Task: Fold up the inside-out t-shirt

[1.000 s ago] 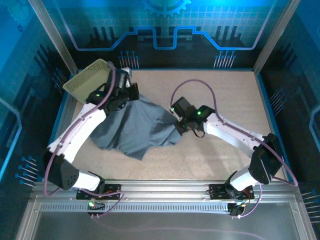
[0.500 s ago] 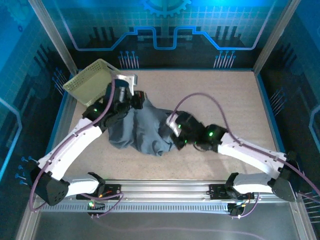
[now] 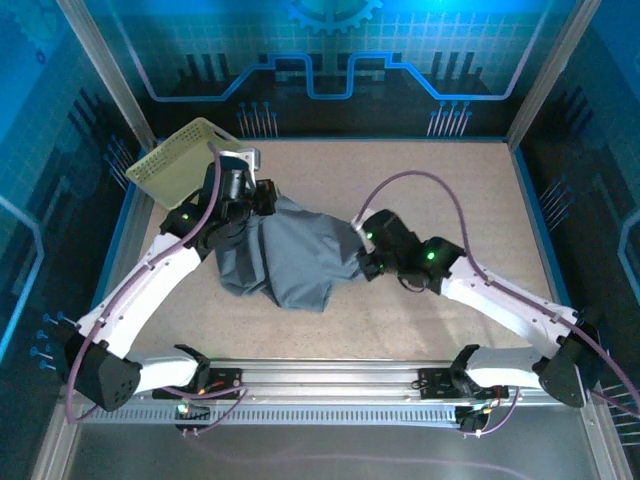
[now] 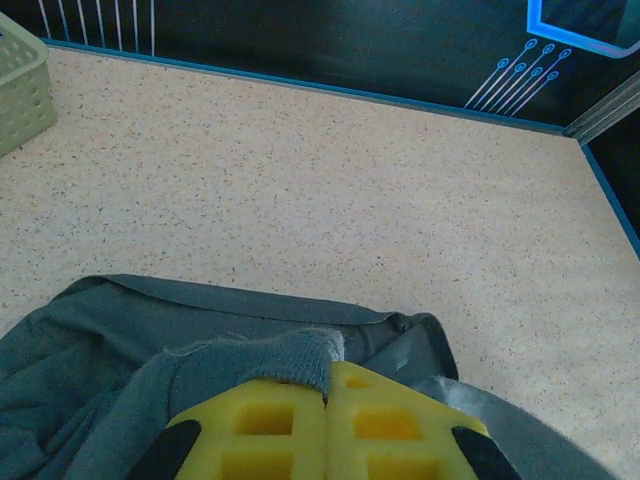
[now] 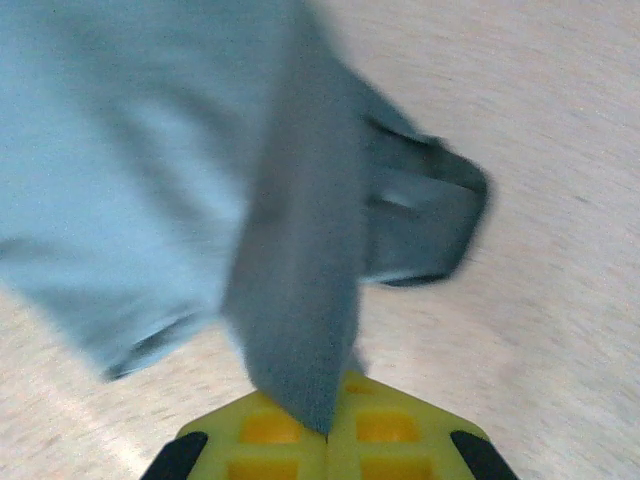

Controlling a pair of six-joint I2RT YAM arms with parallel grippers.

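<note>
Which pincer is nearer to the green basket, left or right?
Left. The left pincer grips the t-shirt close to the basket; the right pincer grips the shirt's opposite side, much farther away.

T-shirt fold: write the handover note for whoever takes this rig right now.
Left gripper: shut on a fold of cloth at the far left edge of the t-shirt.
Right gripper: shut on the t-shirt's right end.
T-shirt: bunched and wrinkled between the two grippers, left of centre on the table, near the basket in the far left corner.
Done: both grips taken. No neat fold shows yet.
Left: probably spread it flat, then fold it.
</note>
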